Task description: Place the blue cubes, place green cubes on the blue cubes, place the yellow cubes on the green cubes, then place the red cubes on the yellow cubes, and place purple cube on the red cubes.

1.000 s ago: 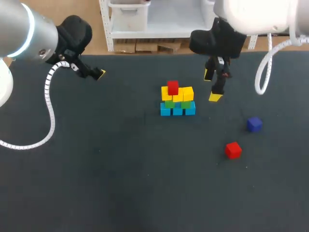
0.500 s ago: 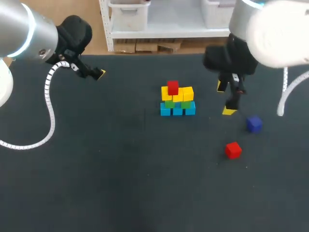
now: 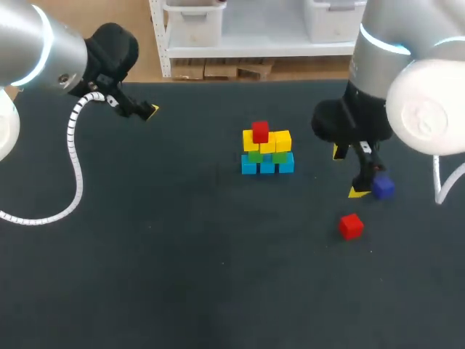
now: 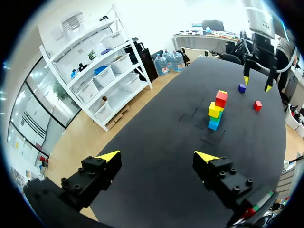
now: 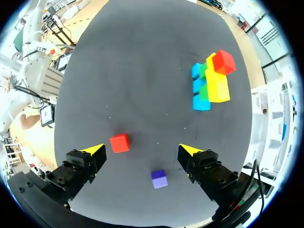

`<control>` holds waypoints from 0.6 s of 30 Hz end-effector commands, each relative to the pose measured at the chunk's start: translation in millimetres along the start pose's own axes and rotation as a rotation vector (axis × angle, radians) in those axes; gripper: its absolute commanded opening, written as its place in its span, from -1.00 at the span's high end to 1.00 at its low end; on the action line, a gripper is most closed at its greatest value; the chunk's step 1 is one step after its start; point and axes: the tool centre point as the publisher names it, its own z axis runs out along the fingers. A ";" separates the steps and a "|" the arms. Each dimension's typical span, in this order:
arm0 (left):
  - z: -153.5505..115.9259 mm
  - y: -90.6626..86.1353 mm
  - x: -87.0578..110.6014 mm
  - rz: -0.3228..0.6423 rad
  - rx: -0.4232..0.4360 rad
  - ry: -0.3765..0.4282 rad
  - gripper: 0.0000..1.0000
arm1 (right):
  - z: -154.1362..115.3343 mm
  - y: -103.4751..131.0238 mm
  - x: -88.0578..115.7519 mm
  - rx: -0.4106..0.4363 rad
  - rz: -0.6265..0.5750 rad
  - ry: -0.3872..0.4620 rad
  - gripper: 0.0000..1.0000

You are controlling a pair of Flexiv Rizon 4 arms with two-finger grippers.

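Note:
The stack stands mid-table: a row of blue cubes (image 3: 267,166), green cubes (image 3: 265,155) on them, yellow cubes (image 3: 269,142) above, and one red cube (image 3: 260,131) on top. A loose red cube (image 3: 351,225) and the purple cube (image 3: 383,187) lie to the stack's right. My right gripper (image 3: 349,172) hangs open just left of the purple cube; in its wrist view the purple cube (image 5: 159,178) lies between and under the open gripper (image 5: 141,150), and the red cube (image 5: 119,142) sits by one finger. My left gripper (image 4: 157,156) is open and holds nothing, far left at the back (image 3: 149,111).
The dark table (image 3: 145,254) has free room in front and to the left of the stack. The left wrist view takes in the stack (image 4: 216,111) and my right gripper (image 4: 257,80) far ahead.
My right arm has moved from beside the stack toward the front right, down next to the purple cube. The left arm and the cubes have not moved.

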 end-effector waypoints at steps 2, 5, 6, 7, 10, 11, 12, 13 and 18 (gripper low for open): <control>-0.2 1.9 1.1 0.004 0.008 -0.004 -1.00 | 5.9 11.3 3.6 -0.025 -0.010 -0.001 -1.00; -0.2 1.9 1.1 0.004 0.008 -0.004 -1.00 | 10.3 14.7 9.3 -0.027 0.006 -0.002 -1.00; -0.2 1.9 1.1 0.004 0.008 -0.004 -1.00 | 10.6 15.3 10.7 -0.027 0.017 -0.003 -1.00; -0.2 1.9 1.1 0.004 0.008 -0.004 -1.00 | 9.3 14.6 12.5 -0.016 0.040 -0.005 -1.00; -0.2 1.9 1.1 0.004 0.008 -0.004 -1.00 | -9.6 3.5 19.4 0.036 0.080 -0.020 -1.00; -0.2 1.9 1.1 0.004 0.008 -0.004 -1.00 | -18.1 -6.4 25.4 0.056 0.126 -0.003 -1.00; -0.2 1.9 1.1 0.004 0.008 -0.004 -1.00 | -27.5 -17.4 31.6 0.079 0.148 0.020 -1.00; -0.2 1.9 1.1 0.004 0.008 -0.004 -1.00 | -39.0 -30.6 37.7 0.094 0.169 0.013 -1.00; -0.2 1.9 1.1 0.004 0.008 -0.004 -1.00 | -39.0 -30.6 37.7 0.094 0.169 0.013 -1.00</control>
